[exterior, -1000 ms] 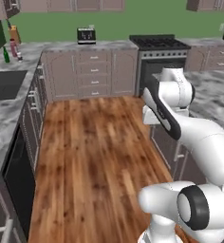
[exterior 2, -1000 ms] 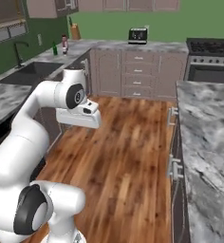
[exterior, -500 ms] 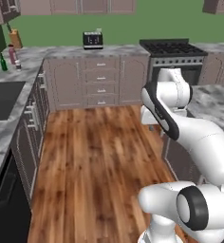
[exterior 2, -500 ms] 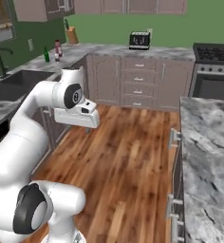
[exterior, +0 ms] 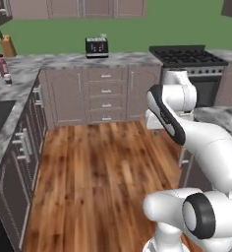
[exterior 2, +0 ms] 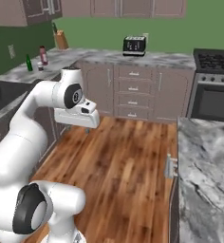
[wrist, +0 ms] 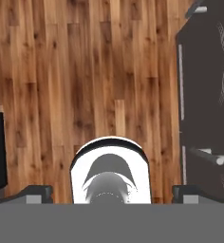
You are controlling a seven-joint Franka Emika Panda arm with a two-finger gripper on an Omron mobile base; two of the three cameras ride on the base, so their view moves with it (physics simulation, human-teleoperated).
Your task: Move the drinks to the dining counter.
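While the arm hangs over the wood floor, the gripper points down with its jaws spread wide apart and nothing between them. Drinks: slim green bottle, a reddish bottle and a small white-topped cup, grouped on the marble counter in the far corner, near the knife block. Toaster on the back counter; stove beside it. Dining counter at the robot's right, well apart from the drinks.
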